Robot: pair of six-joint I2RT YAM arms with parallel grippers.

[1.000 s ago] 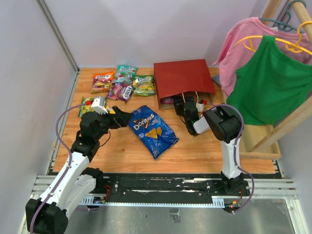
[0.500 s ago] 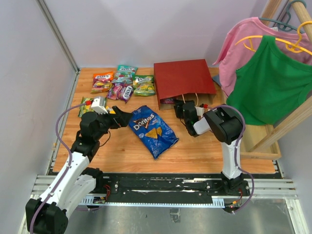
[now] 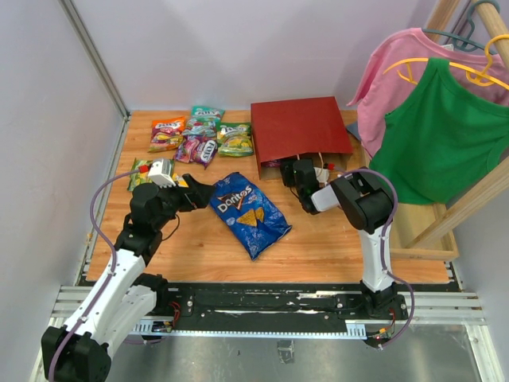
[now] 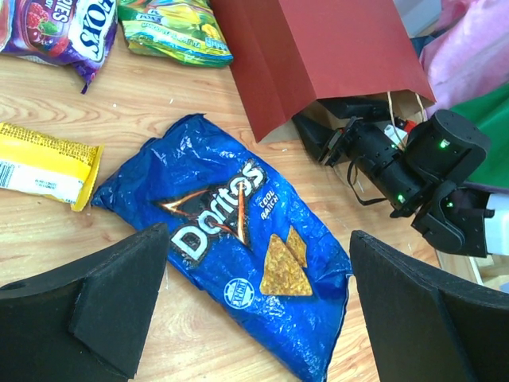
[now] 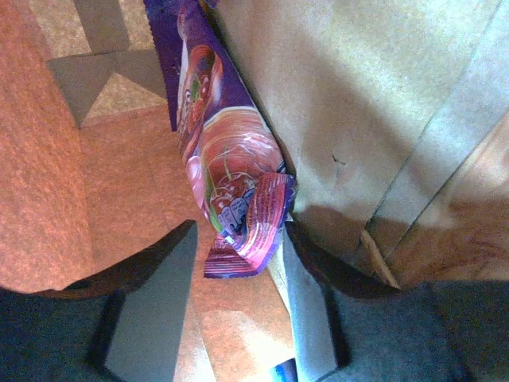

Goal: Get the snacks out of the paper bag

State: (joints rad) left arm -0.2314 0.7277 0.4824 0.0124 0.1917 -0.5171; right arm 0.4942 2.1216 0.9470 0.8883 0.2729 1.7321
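Note:
The dark red paper bag [image 3: 301, 127] lies on its side at the back, its mouth facing me. My right gripper [image 3: 294, 170] reaches into that mouth. In the right wrist view its jaws [image 5: 238, 239] stand open round the lower end of a purple snack packet [image 5: 231, 179], which lies against the brown inner wall [image 5: 366, 95]. The right finger touches the packet; a gap shows on the left. The blue Doritos bag [image 3: 250, 213] lies flat mid-table. My left gripper [image 3: 205, 193] hovers wide open over it [image 4: 258, 263], holding nothing.
Orange [image 3: 167, 134], teal [image 3: 207, 114], purple [image 3: 197, 149] and green [image 3: 235, 139] packets lie at the back left. A yellow bar [image 4: 44, 163] lies near the left arm. Pink [image 3: 398, 64] and green [image 3: 441, 127] shirts hang on a wooden rack at the right.
My right gripper has pushed further into the bag's mouth and its jaws have narrowed around the purple packet. The left arm has not moved.

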